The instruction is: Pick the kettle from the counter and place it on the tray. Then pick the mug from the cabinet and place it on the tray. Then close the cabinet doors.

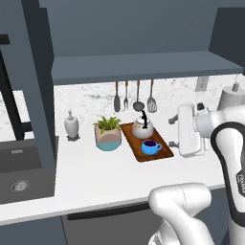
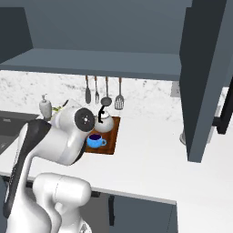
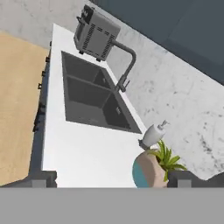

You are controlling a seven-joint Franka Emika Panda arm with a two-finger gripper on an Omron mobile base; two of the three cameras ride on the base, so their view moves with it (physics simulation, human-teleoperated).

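Tool (image 3: pixel 109 178) fingertips apart in front of the tray; base views show kettle (image 1: pixel 142 127) and mug (image 1: pixel 151 146) on tray (image 1: pixel 162 152).

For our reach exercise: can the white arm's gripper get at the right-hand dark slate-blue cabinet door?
Likely yes: the open gripper holds nothing, and that door stands open over the counter nearby.

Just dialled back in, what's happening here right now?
The kettle and the blue mug both sit on the tray on the counter. The gripper is open and holds nothing, looking over the sink. The cabinet doors stand open, so closing them is what remains.
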